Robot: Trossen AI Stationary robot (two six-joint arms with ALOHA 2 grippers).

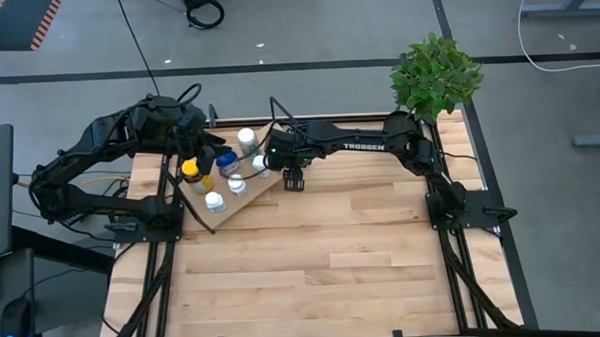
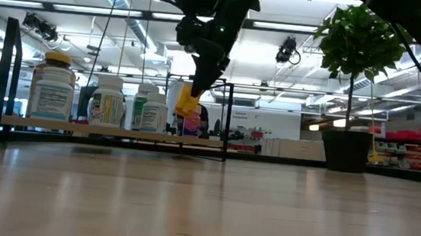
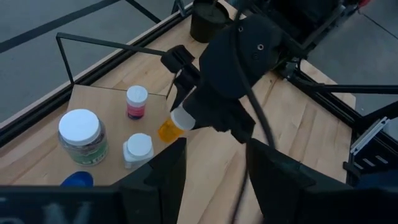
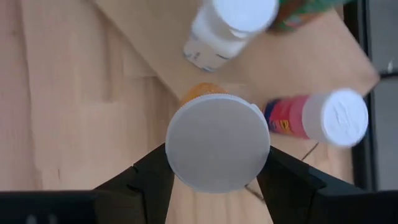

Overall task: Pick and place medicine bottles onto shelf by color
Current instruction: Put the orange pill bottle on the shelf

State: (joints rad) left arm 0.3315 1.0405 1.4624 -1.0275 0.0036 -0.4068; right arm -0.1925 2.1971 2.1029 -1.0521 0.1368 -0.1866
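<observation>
The shelf [image 1: 243,204] is a light-wood board with a black wire frame [image 2: 8,77], lying at a slant near the table's far left. On it stand a yellow-capped amber bottle [image 1: 191,172], a blue one [image 1: 227,163] and several white-capped ones [image 1: 247,138] [image 3: 81,134]. My right gripper [image 1: 265,163] hangs over the shelf's right corner, shut on an orange bottle [image 2: 187,101]. My left gripper [image 3: 214,180] is open above the shelf's left side, touching nothing. My right gripper holds the orange bottle at its white-capped end [image 4: 217,149], pinched between the two fingers [image 4: 149,177], one on either side. The fingers come from above, pointing down. The bottle is lifted clear above the shelf and tilted, its orange body [image 3: 168,129] pointing down and away from the gripper.
A green plant in a black pot [image 1: 435,74] stands at the table's far right corner. The slatted wooden tabletop [image 1: 333,257] stretches bare toward the near edge. Black frame rails [image 1: 163,253] run along both sides of the table.
</observation>
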